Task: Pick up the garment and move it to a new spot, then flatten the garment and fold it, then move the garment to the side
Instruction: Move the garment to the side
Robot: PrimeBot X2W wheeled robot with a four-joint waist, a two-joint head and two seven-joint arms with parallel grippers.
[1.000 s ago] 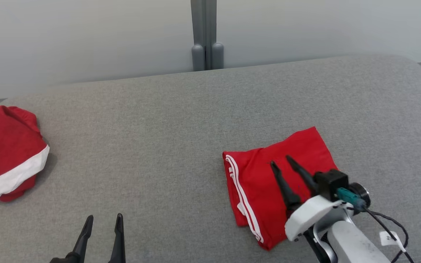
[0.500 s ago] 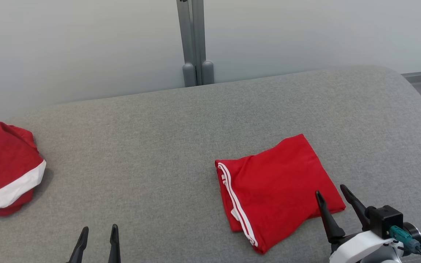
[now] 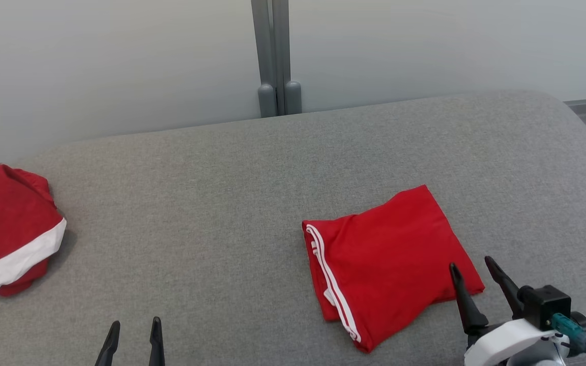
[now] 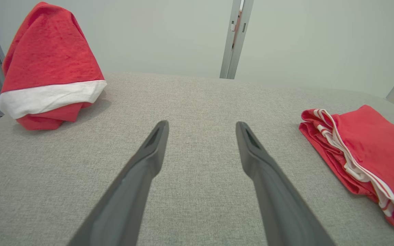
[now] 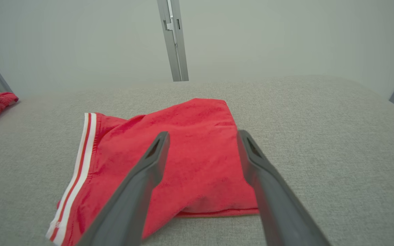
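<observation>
Garment (image 3: 394, 254) folded — red-white heap (image 3: 8, 229) far left.

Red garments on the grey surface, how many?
2. The folded garment, white-striped, lies right, by the right gripper; the bunched garment, white-banded, sits far left, partly out of frame.

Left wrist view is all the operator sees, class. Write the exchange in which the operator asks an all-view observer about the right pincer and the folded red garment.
Operator: Where is the right pincer?
Observer: The right pincer is open, at the folded red garment's near right corner.
Operator: Does it grip the cloth?
Observer: No; the right wrist view shows its fingers spread, with no cloth pinched between them.
</observation>
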